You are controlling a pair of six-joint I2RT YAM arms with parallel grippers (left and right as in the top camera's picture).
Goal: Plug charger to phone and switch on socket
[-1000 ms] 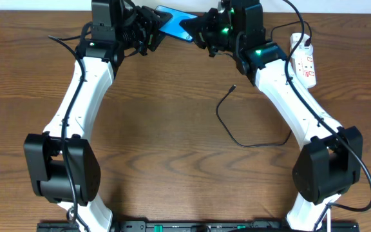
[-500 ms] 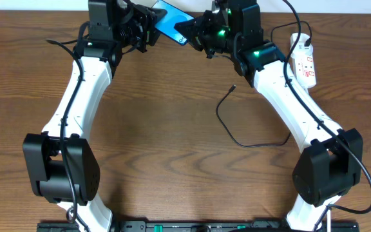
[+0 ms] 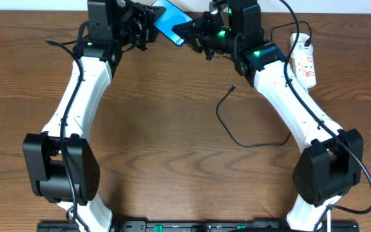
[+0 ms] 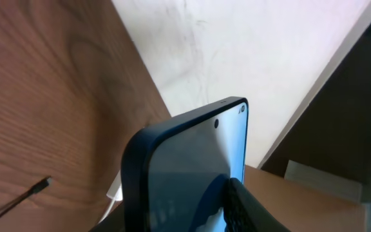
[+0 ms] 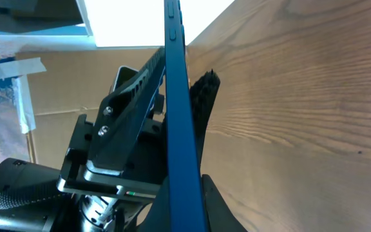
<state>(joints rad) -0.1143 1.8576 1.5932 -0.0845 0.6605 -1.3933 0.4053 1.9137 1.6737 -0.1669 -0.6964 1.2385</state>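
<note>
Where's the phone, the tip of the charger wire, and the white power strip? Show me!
phone (image 3: 168, 24): overhead view, middle of its blue screen.
charger tip (image 3: 233, 87): overhead view, the small connector end of the black cable.
power strip (image 3: 304, 64): overhead view, white body beside the red switches.

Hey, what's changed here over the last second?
The phone, held up between both arms, shifted slightly away from the robot and to the left. The left gripper narrowed around the phone's end, while the right gripper kept its grip. The cable and power strip stayed put.
</note>
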